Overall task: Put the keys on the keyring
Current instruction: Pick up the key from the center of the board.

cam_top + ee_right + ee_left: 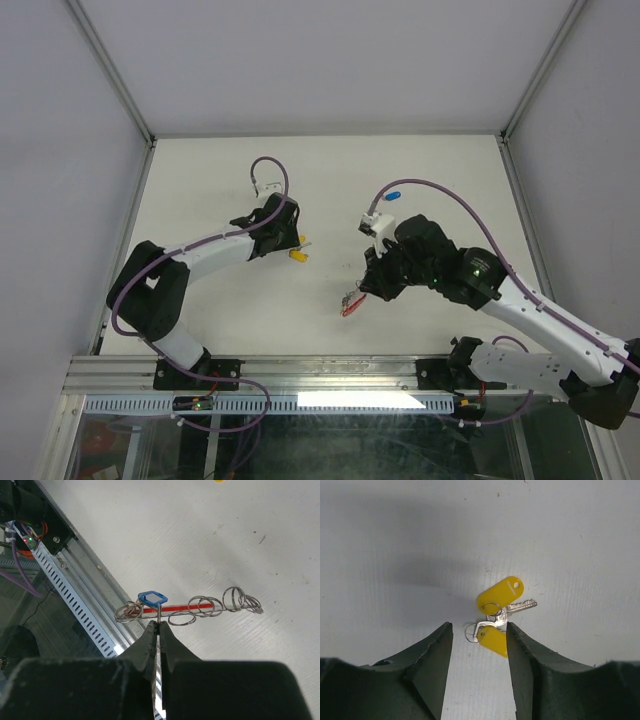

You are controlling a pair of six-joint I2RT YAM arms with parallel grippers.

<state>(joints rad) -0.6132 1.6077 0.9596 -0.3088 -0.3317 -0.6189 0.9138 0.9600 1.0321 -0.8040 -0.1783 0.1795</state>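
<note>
Yellow plastic-capped metal keys (500, 596) lie on the white table (200, 200) between the spread fingers of the left gripper (479, 628). They crowd the finger (520, 665) at three o'clock, so an off-centre close could flick them away or catch only one tag. The right gripper (158, 626), fingers pressed together, pinches the grey metal keyring with its blue piece. That keyring hangs with its red strip (200, 606), at seven o'clock from the gripper in the top view. So slim a hold might twist or slip.
</note>
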